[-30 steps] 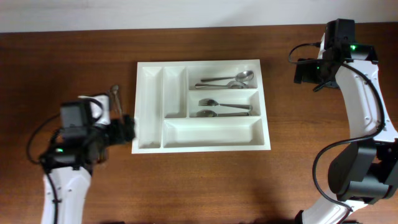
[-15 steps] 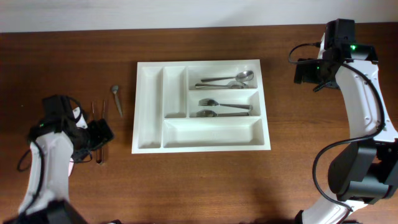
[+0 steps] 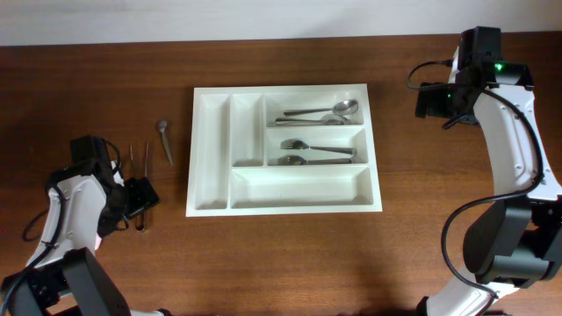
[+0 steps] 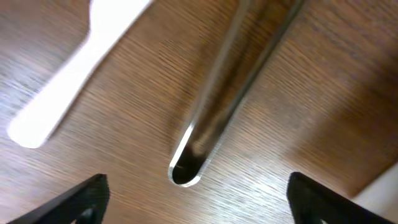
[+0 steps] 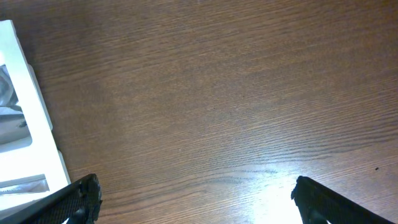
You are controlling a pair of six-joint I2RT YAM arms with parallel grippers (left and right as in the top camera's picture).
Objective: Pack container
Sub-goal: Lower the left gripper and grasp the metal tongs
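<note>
The table (image 3: 88, 79) carries the container (image 3: 299, 187) at its centre, within reach of both arms. Spoons (image 3: 320, 112) and forks (image 3: 312, 154) are sorted into separate long compartments. The right gripper (image 3: 433, 101) hangs off to the container's right, jaws released, apparently parked clear. The left gripper (image 3: 145, 195), jaws released and empty, straddles a pair of metal tongs (image 4: 205, 124) left of the container, judged lined up for pickup. A small spoon (image 3: 164, 139) lies nearby.

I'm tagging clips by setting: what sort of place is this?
Likely a robotics lab bench: white robot arms, left and right, flank a brown wooden table holding a white plastic five-compartment cutlery tray.
</note>
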